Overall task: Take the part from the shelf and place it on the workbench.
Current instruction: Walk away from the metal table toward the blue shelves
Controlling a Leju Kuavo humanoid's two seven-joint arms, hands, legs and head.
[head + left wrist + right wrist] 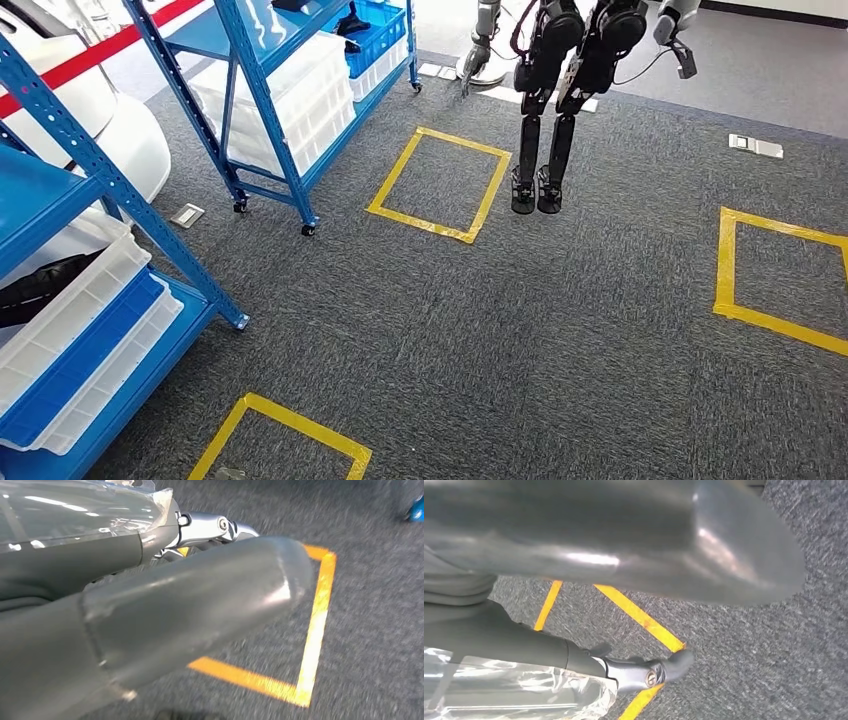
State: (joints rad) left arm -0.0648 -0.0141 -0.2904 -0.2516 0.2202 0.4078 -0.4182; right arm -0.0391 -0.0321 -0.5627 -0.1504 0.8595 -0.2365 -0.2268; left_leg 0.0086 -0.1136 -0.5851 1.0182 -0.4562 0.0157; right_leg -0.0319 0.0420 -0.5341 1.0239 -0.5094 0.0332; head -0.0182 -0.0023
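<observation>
A blue shelf [265, 95] stands at the back left with white bins and a blue bin [375, 40]; a black part [350, 20] lies in that bin. A nearer blue shelf [120, 195] at the left edge carries white and blue trays, with a dark part [40, 285] above them. My left hand [200, 595] hangs over grey carpet, thumb and a silver finger stretched out, holding nothing. My right hand [624, 545] also hangs over the carpet, fingers extended, with nothing in it.
Another robot [570, 60] stands on the carpet at the back. Yellow tape squares [440, 185] mark the floor ahead, with others at the right [780, 280] and near my feet [285, 440]. A white rounded body [110, 110] sits behind the near shelf.
</observation>
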